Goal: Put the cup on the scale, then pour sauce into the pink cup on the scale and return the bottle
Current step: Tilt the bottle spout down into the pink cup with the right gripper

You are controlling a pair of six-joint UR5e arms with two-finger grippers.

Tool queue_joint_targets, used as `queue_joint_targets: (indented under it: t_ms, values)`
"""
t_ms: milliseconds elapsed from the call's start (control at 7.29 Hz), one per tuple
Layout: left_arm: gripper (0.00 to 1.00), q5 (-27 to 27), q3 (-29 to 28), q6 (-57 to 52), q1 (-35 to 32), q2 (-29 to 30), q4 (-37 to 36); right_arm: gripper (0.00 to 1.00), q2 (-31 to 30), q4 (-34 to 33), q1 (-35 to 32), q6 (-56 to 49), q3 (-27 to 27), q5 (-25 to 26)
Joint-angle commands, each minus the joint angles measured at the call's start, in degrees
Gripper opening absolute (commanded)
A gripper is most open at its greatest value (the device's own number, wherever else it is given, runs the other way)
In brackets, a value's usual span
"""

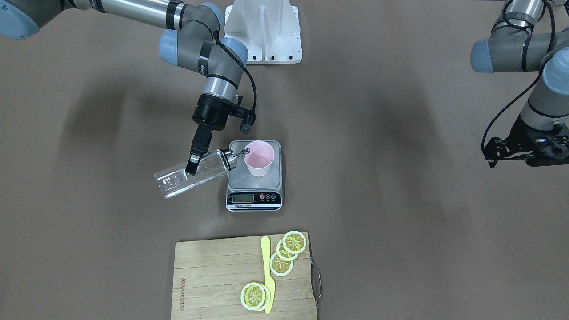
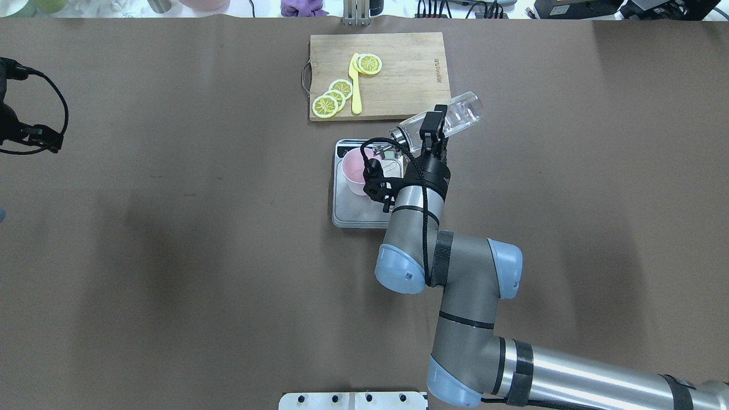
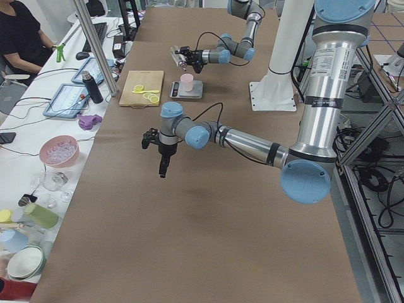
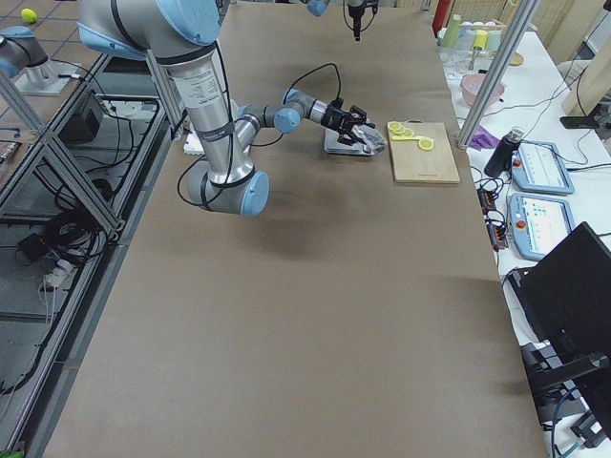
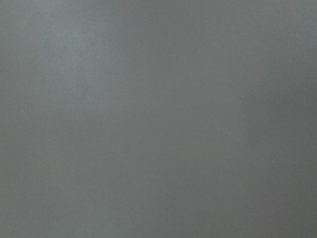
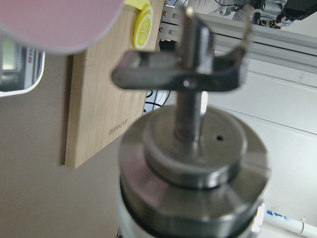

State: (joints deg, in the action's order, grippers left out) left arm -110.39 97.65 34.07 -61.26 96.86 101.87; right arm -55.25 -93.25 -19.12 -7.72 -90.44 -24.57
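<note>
The pink cup [image 1: 259, 158] stands upright on the scale [image 1: 240, 183], also seen from overhead [image 2: 356, 171]. My right gripper [image 1: 194, 165] is shut on the clear glass bottle [image 1: 173, 182] around its body. The bottle is tilted nearly flat, with its silver spout [image 1: 238, 155] at the cup's rim. The right wrist view shows the spout cap [image 6: 193, 148] close up and the cup's edge [image 6: 59, 20] above it. I cannot make out the clear sauce. My left gripper [image 1: 520, 151] hangs empty far off to the side, fingers wide apart.
A wooden cutting board [image 1: 213, 275] with lemon slices [image 1: 293, 242] and a yellow knife [image 1: 266, 271] lies just beyond the scale on the operators' side. The robot's white base [image 1: 262, 31] is behind the scale.
</note>
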Motion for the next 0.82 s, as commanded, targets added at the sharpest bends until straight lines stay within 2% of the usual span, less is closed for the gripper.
queue_joint_targets:
  t_ms: [0,274,686]
  values:
    - [0.98,0.0,0.0,0.03,0.0,0.0,0.0,0.0,-0.12,0.0,0.05,-2.82,0.08,1.1]
    - [0.98,0.0,0.0,0.03,0.0,0.0,0.0,0.0,0.05,0.09,-0.04,-5.89,-0.09,1.19]
    - [0.98,0.0,0.0,0.03,0.0,-0.09,0.09,0.0,0.14,0.96,-0.13,-4.69,-0.53,0.58]
